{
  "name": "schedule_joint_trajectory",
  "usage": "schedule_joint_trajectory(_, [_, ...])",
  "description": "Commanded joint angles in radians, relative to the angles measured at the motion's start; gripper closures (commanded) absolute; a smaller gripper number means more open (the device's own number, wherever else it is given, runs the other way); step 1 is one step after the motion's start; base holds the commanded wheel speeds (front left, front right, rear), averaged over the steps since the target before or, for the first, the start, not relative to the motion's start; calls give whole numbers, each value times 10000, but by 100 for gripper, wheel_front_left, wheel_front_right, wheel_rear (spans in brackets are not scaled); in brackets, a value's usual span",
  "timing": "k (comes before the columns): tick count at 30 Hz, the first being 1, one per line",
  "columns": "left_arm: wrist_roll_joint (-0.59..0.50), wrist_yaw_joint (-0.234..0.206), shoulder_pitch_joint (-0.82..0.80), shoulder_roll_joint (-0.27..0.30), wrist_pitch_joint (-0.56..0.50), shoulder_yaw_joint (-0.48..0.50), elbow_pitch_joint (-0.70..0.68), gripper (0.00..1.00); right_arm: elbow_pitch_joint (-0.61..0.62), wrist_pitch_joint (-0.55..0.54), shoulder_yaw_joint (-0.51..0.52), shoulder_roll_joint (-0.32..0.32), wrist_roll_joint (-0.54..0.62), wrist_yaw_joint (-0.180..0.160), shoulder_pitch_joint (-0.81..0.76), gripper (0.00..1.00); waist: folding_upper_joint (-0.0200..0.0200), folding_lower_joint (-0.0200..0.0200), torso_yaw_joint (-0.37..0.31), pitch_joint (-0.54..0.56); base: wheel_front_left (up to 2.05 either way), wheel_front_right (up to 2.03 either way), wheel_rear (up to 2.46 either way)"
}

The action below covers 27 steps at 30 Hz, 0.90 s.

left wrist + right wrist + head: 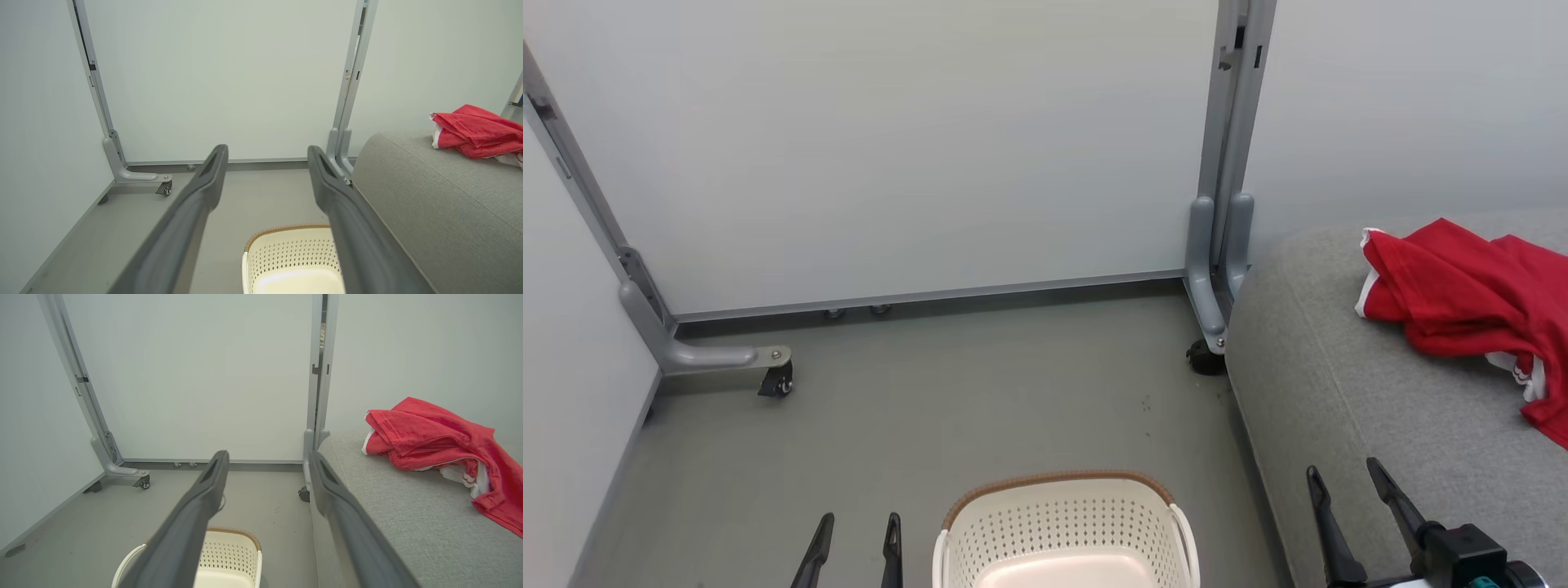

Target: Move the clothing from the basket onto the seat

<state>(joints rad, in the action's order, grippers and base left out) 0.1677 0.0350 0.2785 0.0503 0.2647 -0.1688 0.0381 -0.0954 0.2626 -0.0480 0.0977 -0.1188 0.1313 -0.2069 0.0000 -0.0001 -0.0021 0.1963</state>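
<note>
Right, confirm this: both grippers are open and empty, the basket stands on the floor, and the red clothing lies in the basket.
Wrong on one point: the head view shows the red clothing on the grey seat, not in the basket. The left gripper and right gripper are open and empty, and the basket stands on the floor.

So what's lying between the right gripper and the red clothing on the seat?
Only a bare stretch of the grey seat. In the head view the open right gripper shows at its near end, apart from the clothing.
</note>
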Motion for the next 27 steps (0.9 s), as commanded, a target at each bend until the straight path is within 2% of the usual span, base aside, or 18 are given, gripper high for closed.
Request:
schedule_joint_trajectory(1, [-7, -43, 129, 8, -9, -14, 38, 0, -25, 32, -34, -38, 67, -11, -126, 0, 0, 1, -42, 137, 0, 0, 0])
schedule_joint_trajectory(17, [-252, -18, -260, 7, -8, -86, 223, 0, -61, 32, -183, -46, 109, -11, -216, 0, 0, 1, 32, 288, 0, 0, 0])
schedule_joint_trajectory(18, [-162, 2, -131, -2, 0, -99, 241, 100, -49, 0, -187, -45, 70, 0, -128, 100, 0, 1, 25, 281, 0, 0, 0])
schedule_joint_trajectory(22, [-74, 5, 15, -2, -16, -120, 546, 100, -374, -49, -209, -118, -45, 2, -165, 100, 0, 1, 32, 284, 0, 0, 0])
schedule_joint_trajectory(27, [967, 52, -233, 36, -226, 32, 599, 100, -467, -326, -61, -141, -1057, 1, 95, 100, 0, 1, 30, 191, 0, 0, 0])
